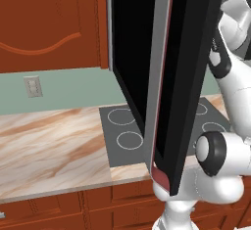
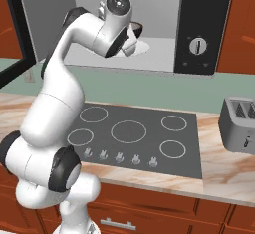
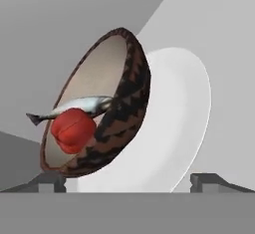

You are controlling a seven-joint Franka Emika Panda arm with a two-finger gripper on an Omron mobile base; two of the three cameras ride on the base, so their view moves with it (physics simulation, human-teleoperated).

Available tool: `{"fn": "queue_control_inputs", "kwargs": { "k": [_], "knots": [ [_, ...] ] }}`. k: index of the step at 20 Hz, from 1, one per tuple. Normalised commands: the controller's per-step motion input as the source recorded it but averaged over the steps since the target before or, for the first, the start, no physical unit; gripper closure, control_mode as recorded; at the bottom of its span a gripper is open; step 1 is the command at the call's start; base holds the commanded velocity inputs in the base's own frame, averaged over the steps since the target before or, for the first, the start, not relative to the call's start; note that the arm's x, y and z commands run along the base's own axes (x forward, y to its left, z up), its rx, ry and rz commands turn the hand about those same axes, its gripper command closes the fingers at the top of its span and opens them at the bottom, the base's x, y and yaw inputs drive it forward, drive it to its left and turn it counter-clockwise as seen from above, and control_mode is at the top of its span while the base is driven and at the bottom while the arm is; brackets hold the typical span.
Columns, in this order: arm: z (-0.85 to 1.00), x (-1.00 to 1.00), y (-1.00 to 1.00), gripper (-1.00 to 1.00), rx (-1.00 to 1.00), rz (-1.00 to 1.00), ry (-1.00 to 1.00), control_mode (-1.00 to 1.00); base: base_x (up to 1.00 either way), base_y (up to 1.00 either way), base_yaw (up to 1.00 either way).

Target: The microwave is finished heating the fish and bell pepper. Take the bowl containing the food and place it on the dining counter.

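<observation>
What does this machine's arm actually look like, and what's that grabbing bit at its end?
The arm is a chain of smooth, rounded white segments with dark caps and bands at the joints, one round dark disc near the wrist. No loose cables show. The pincer ends in two small dark blocky fingertips, seen in the hand view.

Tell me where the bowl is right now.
The bowl sits on the white turntable inside the open microwave, holding the fish and bell pepper, just ahead of the gripper.
</observation>
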Motion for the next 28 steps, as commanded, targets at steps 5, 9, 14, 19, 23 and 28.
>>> {"fn": "queue_control_inputs", "kwargs": {
  "k": [5, 9, 14, 19, 23, 28],
  "knots": [
    [0.03, 0.67, -0.15, -1.0, 0.12, -0.02, 0.26, -1.0, 0.0, 0.0, 0.0],
    [0.03, 0.64, -0.14, -1.0, 0.12, -0.02, 0.22, -1.0, 0.0, 0.0, 0.0],
    [0.08, 0.44, -0.04, -1.0, 0.1, 0.0, 0.14, -1.0, 0.0, 0.0, 0.0],
    [-0.07, 0.01, -0.01, -1.0, 0.03, 0.0, 0.0, -1.0, 0.0, 0.0, 0.0],
    [-0.64, 0.0, 0.0, 1.0, -0.01, 0.0, 0.0, -1.0, 0.0, 0.0, 0.0],
    [-0.12, 0.0, 0.0, 1.0, 0.0, 0.0, 0.0, -1.0, 0.0, 0.0, 0.0]
  ]
}}
